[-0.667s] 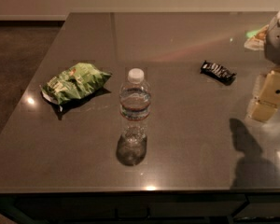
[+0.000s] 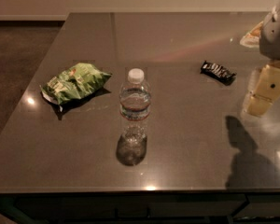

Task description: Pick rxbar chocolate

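The rxbar chocolate [image 2: 217, 72] is a small flat black bar with white lettering, lying on the grey table [image 2: 186, 139] right of centre toward the back. My gripper [image 2: 263, 91] hangs at the right edge of the view, its pale fingers pointing down above the table, to the right of the bar and a little nearer than it. It holds nothing that I can see. Its shadow falls on the table at the lower right.
A clear water bottle [image 2: 134, 107] with a white cap stands upright in the middle of the table. A green chip bag [image 2: 73, 83] lies at the left. The pale shape at the far right edge behind the arm is part of my gripper.
The gripper has shifted slightly; the bar, bottle and bag have not moved.
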Controlling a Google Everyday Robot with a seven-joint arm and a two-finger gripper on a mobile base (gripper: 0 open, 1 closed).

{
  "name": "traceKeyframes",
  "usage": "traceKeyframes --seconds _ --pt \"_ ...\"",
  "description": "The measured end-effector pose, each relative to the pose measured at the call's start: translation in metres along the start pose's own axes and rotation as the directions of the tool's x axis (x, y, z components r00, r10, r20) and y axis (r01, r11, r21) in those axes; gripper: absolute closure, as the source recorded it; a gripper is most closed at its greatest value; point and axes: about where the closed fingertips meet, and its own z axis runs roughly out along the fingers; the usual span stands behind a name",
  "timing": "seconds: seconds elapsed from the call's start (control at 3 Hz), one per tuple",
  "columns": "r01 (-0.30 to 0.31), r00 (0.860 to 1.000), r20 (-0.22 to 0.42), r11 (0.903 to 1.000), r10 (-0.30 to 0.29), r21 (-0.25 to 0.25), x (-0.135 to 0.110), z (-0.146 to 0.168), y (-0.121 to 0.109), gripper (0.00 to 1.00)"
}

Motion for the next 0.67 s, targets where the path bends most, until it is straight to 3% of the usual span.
traceKeyframes --seconds 0.67 --pt "-0.036 0.999 0.038 0.9994 0.036 -0.004 -0.037 0.05 -0.053 0.0"
